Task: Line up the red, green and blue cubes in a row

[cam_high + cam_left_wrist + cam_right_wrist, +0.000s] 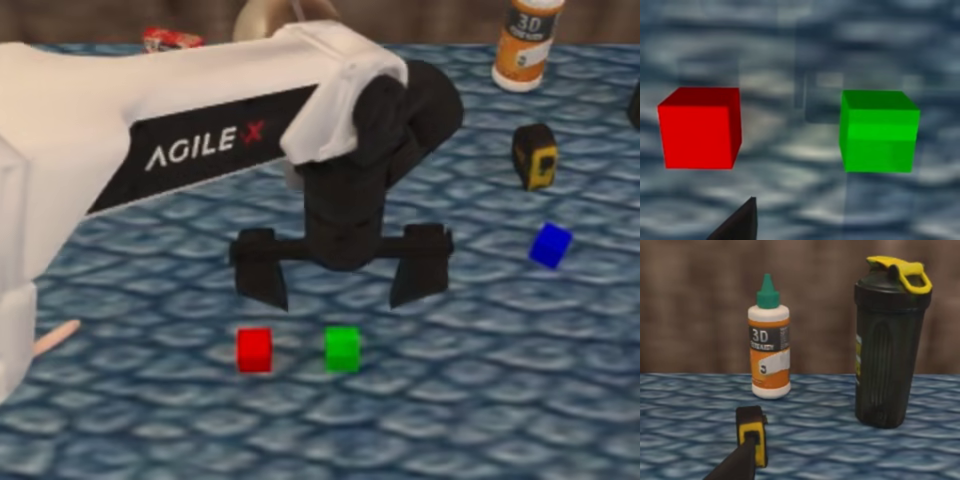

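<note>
Red cube and green cube sit side by side, with the blue cube well off to the green's right: fetching it looks next. The left gripper hangs above the green, jaws spread, empty. The left wrist view shows red and green apart. The right wrist view shows a tape measure; that arm's jaws I cannot tell.

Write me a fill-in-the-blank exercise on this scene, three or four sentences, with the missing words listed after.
1. The left gripper hangs above the table with its fingers ____.
2. The green cube sits beside the ____ cube.
3. The cube standing apart, toward the table's right, nearest the tape measure, is ____.
4. The cap of the orange and white bottle is ____.

Missing words: open; red; blue; green
</note>
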